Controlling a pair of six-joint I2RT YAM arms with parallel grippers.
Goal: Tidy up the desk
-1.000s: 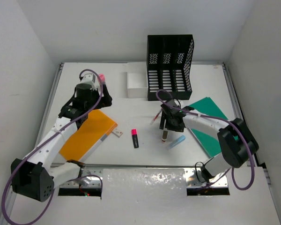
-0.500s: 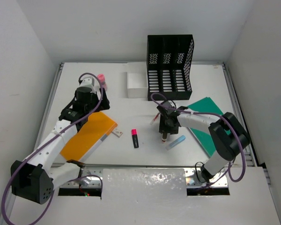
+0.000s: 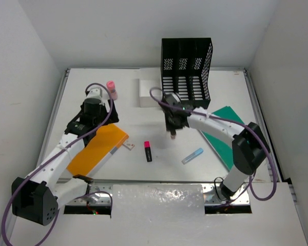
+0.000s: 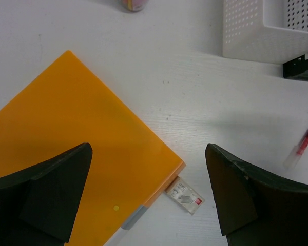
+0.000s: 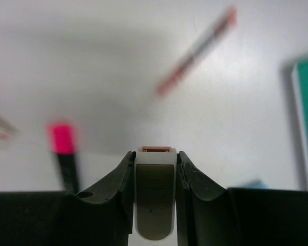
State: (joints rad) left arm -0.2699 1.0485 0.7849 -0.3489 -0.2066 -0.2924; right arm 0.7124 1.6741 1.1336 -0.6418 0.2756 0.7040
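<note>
Flat white desk (image 3: pixel 231 89), metal-railed edges

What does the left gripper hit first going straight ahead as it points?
Probably the bare desk behind the orange folder, framed by the open jaws of the left gripper; height above the desk is unclear.

Robot lab test cell, dressed up as an office desk. Evidence: the white desk (image 3: pixel 138 123) is boxed in by plain white walls (image 3: pixel 118 36), with a metal rail (image 3: pixel 257 110) along the edge right of the black file rack (image 3: pixel 186 69). Left arm (image 3: pixel 56 159) and right arm (image 3: pixel 220 128) are bolted at the edge opposite the rack. Office props: white box (image 3: pixel 149 92) just left of the rack, green folder (image 3: pixel 230 115) front-right of it, orange folder (image 3: pixel 95 148) and pink highlighter (image 3: pixel 148 150) front-left.
</note>
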